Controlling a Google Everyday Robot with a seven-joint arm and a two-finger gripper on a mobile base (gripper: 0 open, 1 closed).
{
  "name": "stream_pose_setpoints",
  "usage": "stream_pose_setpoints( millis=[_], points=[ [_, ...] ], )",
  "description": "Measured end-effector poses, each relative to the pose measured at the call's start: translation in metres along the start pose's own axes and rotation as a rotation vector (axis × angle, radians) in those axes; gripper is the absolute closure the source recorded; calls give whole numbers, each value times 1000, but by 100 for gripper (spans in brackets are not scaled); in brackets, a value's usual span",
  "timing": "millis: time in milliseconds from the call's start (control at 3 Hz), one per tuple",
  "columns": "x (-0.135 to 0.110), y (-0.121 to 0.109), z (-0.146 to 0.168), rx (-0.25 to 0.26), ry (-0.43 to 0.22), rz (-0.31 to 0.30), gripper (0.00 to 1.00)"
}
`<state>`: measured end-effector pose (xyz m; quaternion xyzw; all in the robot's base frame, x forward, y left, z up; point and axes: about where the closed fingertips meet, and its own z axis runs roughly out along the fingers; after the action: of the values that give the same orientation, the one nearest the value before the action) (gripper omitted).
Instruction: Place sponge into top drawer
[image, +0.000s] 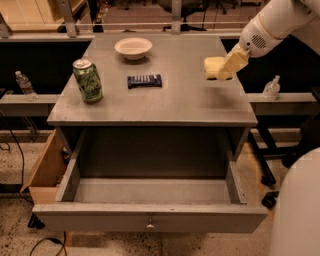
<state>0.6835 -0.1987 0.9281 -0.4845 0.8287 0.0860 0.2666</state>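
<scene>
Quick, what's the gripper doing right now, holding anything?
Gripper: shut on the sponge, above the right side of the grey table.

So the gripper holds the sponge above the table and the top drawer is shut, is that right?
Not quite: the camera view shows the top drawer pulled open, not shut. The gripper does hold the sponge above the table, near its right edge.

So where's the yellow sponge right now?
In the camera view, the sponge is in the gripper over the right side of the grey table, just right of the dark wrapped bar.
</scene>
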Motion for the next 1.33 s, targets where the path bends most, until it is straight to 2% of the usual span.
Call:
stream_pose_setpoints(
  millis=[333,667,1000,1333],
  points=[
    [0,-1,3,-2,0,1,100],
    [3,12,0,-31,-8,-14,100],
    [5,54,-30,1,20,-110,100],
    [8,101,-47,31,54,-175,100]
  ],
)
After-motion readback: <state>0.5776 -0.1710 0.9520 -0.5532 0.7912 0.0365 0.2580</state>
